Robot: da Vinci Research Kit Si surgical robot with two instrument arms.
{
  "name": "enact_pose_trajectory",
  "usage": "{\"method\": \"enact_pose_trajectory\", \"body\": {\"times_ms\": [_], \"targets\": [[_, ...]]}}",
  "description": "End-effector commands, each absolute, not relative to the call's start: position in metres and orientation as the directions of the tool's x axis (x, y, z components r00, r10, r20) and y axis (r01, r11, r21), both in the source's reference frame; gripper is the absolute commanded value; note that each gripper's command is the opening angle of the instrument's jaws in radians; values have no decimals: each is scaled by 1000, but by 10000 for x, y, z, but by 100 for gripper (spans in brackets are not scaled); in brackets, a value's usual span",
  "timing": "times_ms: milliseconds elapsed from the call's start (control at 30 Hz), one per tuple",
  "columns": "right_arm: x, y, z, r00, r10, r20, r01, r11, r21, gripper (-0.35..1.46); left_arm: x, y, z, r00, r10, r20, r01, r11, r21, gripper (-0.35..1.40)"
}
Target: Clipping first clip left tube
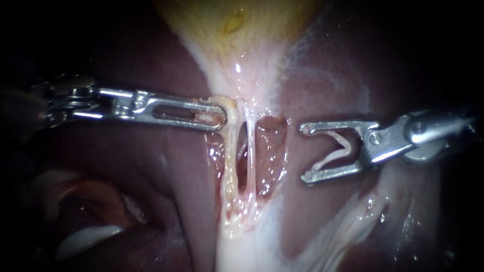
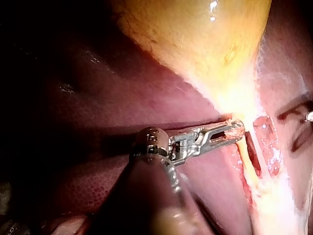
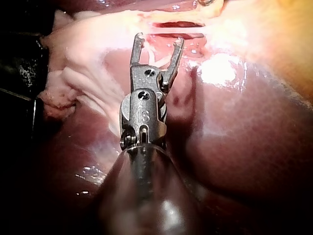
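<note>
The liver lies dark and wet around you, and the gallbladder above narrows to two pale tubes. Your left instrument has its jaws clamped on pale tissue at the top of the left tube, which runs down just beside the right tube. Your right instrument stands apart to the right of both tubes, its jaws spread wide yet holding a white clip. Bare liver lies between it and them.
</note>
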State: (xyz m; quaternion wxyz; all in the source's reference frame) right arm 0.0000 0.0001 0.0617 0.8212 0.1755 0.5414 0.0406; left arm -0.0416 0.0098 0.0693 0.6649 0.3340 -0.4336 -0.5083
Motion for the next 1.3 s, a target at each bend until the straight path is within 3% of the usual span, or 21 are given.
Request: {"method": "enact_pose_trajectory", "body": {"times_ms": [33, 467, 1000, 1300], "targets": [[0, 0, 617, 410, 257, -875, 124, 935, 333, 50, -415, 98, 693, 108, -966, 237, 386, 260, 885, -35], [1, 0, 617, 410, 257, -875, 124, 935, 333, 50, -377, 95, 625, 90, -971, 223, 380, 241, 893, -35], [23, -4, 623, 410, 250, -877, 123, 938, 325, 50, -377, 90, 602, 78, -971, 226, 374, 238, 896, -35], [64, -22, 643, 413, 317, -854, 102, 915, 390, 50, -377, 90, 602, 78, -971, 226, 374, 238, 896, -35]]}}
